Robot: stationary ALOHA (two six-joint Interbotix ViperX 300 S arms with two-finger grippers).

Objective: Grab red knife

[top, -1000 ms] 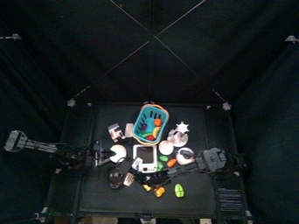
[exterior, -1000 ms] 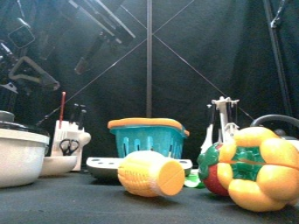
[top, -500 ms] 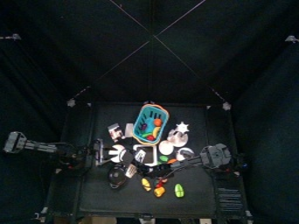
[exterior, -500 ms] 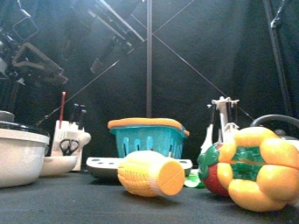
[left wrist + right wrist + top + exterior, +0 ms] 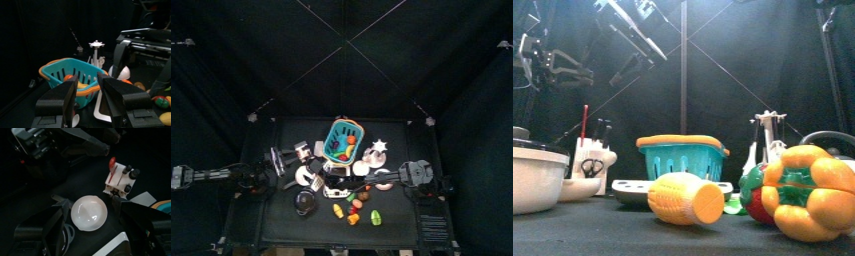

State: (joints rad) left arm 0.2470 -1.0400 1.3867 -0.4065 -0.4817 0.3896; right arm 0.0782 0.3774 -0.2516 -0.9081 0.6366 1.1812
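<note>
both jaws released; red knife (image 5: pixel 112 163) upright in white holder (image 5: pixel 119 182) near table's left edge.

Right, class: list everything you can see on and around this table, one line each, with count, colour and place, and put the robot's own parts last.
Basket: one, teal with an orange rim, middle of the table, toys inside.
Knife block: one, white, left of the basket, red-handled knife standing in it.
Bowl: one, white, front left.
Corn cob toy: one, yellow, front centre.
Bell pepper toy: one, orange and yellow, green stem, front right.
Tray: one, white, in front of the basket.
Stand: one, white, star-topped, right of the basket.
Left tool: one, black, open, facing the basket.
Right tool: one, black, open, over a white round bowl.
</note>
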